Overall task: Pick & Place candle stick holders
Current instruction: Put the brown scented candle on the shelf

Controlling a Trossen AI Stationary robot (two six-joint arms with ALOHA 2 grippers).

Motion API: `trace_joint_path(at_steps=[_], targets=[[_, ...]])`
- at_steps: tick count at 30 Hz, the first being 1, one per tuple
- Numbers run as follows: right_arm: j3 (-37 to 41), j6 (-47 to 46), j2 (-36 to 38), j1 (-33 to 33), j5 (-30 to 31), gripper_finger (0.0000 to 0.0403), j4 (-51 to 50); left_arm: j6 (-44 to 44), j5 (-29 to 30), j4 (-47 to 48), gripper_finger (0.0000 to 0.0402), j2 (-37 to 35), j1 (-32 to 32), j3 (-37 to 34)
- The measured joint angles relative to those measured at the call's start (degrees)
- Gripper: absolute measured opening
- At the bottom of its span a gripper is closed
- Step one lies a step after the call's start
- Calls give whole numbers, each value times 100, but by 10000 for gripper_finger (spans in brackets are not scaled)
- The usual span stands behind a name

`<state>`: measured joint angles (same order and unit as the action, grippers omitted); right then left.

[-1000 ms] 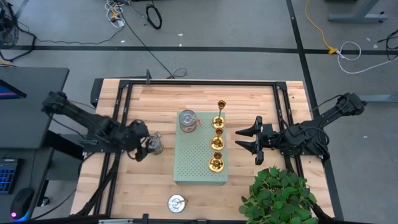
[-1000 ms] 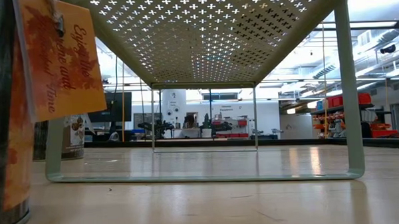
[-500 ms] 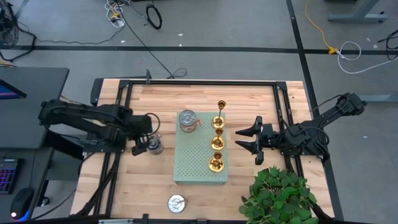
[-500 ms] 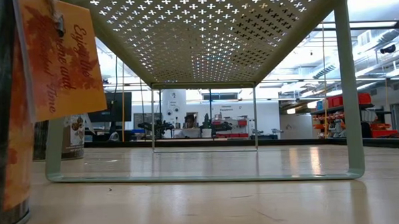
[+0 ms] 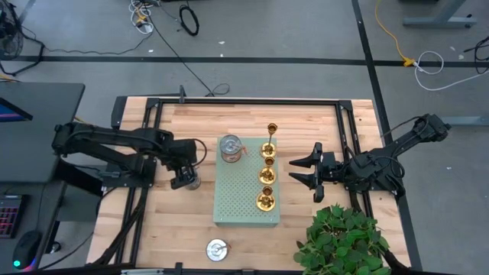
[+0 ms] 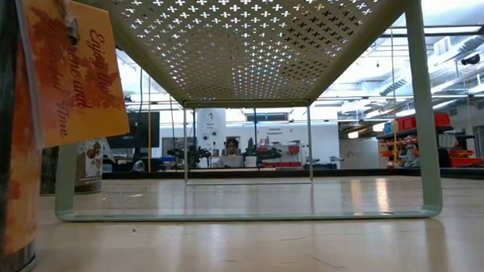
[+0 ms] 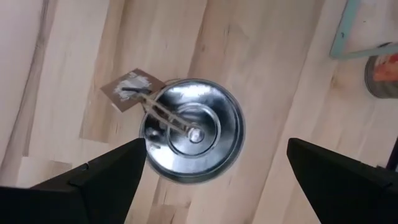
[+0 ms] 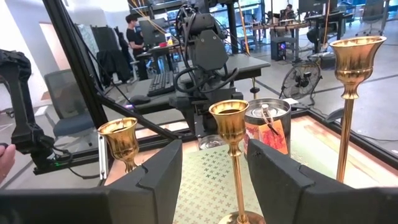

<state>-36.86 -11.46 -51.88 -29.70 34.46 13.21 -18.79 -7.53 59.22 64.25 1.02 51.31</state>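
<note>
Since the earlier frame, we see that the left end effector [image 5: 188,174] has advanced rightward in the high view and now hangs directly over a squat silver holder [image 7: 193,138] on the counter [image 5: 306,122], left of the pale green board [image 5: 238,206], fingers spread wide and released. We observe the right end effector [image 5: 306,173] unmoved right of centre, partly spread and grasping nothing, facing the gold holders [image 5: 267,175] that stand in a column on the board. Another silver holder [image 5: 231,148] sits at the board's upper left corner, and a third [image 5: 217,249] lies near the counter's lower edge.
</note>
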Motion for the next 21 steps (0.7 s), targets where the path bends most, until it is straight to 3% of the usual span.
trace_joint_path(at_steps=[9, 21], targets=[[0, 0, 0, -1, 1, 185, 3, 62, 150, 94, 399, 47, -87, -2], [0, 0, -2, 0, 0, 185, 5, 343, 129, 46, 399, 1008, -81, -9]])
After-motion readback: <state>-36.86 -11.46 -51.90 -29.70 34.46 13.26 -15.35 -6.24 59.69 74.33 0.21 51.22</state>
